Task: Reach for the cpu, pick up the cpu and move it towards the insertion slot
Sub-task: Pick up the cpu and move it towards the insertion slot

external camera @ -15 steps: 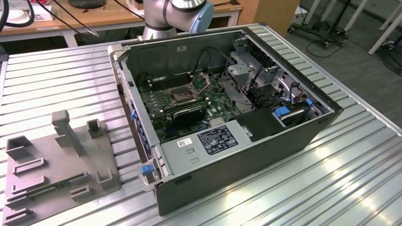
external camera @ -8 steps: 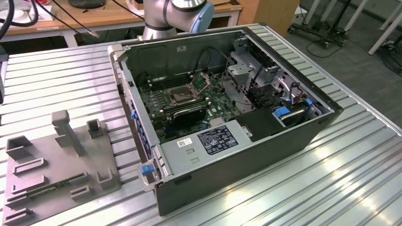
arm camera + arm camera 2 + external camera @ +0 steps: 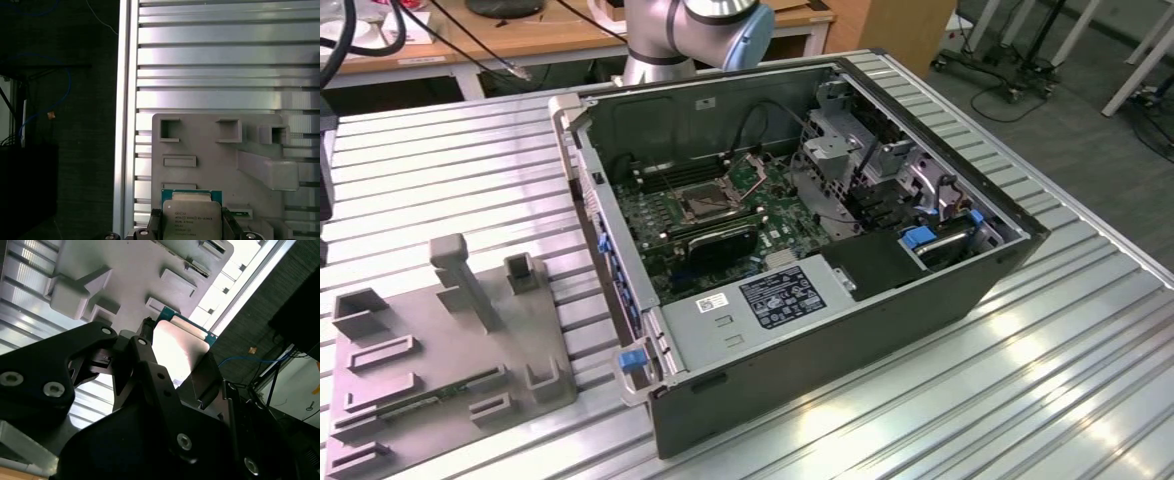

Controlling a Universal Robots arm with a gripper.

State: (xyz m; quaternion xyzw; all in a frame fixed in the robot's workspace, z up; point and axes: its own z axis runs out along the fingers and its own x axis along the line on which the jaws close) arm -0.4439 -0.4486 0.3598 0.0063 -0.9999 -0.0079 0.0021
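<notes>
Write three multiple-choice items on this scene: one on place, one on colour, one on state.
1. Where is the cpu? A in a drawer; B in the gripper, over the grey holder; C on a shelf.
2. The cpu's face is: A silvery; B red; C black.
3. The computer case is: A open; B closed; C upside down.
B: fingers flank the cpu in the first wrist view. A: it shines pale there. A: the motherboard shows in the exterior view.
</notes>
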